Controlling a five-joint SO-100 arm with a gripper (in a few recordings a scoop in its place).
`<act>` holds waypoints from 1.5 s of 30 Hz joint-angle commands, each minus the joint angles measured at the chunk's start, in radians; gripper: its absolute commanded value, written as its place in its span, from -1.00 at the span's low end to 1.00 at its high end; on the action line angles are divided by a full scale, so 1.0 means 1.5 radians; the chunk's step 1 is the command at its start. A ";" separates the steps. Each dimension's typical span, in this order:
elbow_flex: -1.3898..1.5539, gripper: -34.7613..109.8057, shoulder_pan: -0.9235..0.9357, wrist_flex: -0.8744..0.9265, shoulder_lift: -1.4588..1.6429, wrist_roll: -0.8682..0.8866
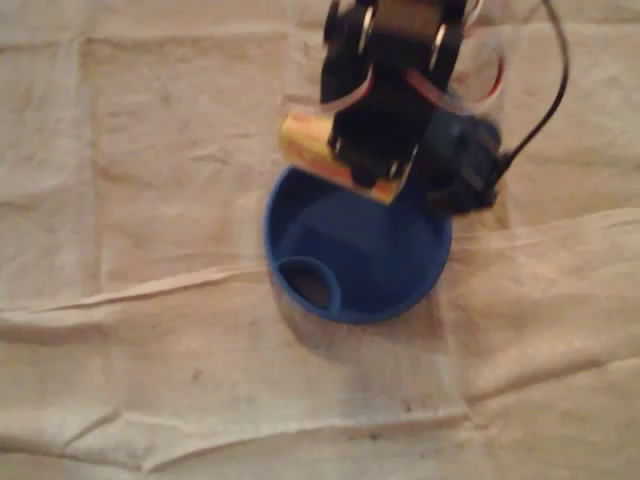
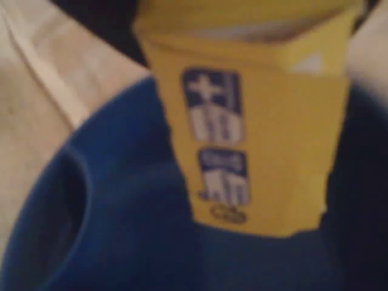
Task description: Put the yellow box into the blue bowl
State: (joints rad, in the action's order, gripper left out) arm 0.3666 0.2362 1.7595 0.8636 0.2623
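Box in hand, above blue bowl

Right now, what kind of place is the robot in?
Probably a home or hobby setup, not a factory: a wrinkled cloth covers the surface, and the hand holds a yellow box over a blue bowl.
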 commanded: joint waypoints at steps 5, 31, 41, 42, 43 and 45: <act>-0.167 -0.52 -0.051 -0.006 -0.034 -0.004; -0.183 -0.51 -0.019 -0.032 -0.091 -0.006; -0.186 -0.26 -0.018 -0.008 -0.091 -0.006; -0.191 -0.23 -0.017 -0.008 -0.091 -0.006; -0.191 -0.20 -0.014 -0.008 -0.091 -0.006; -0.192 -0.15 -0.006 -0.008 -0.089 -0.006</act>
State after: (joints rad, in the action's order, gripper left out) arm 0.1442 0.2025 1.7457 0.6949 0.2623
